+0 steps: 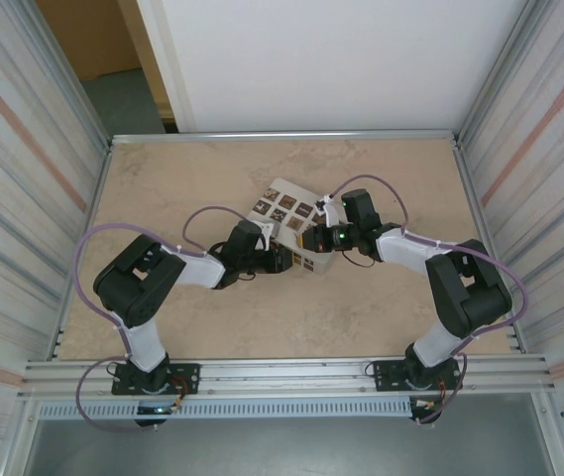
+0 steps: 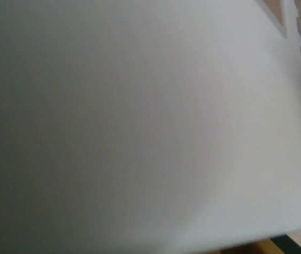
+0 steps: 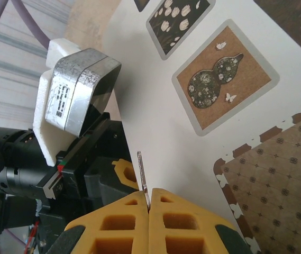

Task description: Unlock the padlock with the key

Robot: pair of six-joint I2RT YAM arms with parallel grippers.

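The right gripper [image 3: 149, 197] is clenched on the key [image 3: 142, 172], whose thin blade stands up from between its yellow pads. Off to the left of the blade is the left arm's silver wrist camera, seated in a white holder [image 3: 43, 138] by the edge of the white patterned box [image 1: 291, 213] in the middle of the table [image 1: 163, 178]. The left gripper [image 1: 278, 260] sits at the box's near left side, facing the right one. Its wrist view is a white blur, so I cannot tell whether its jaws grip anything.
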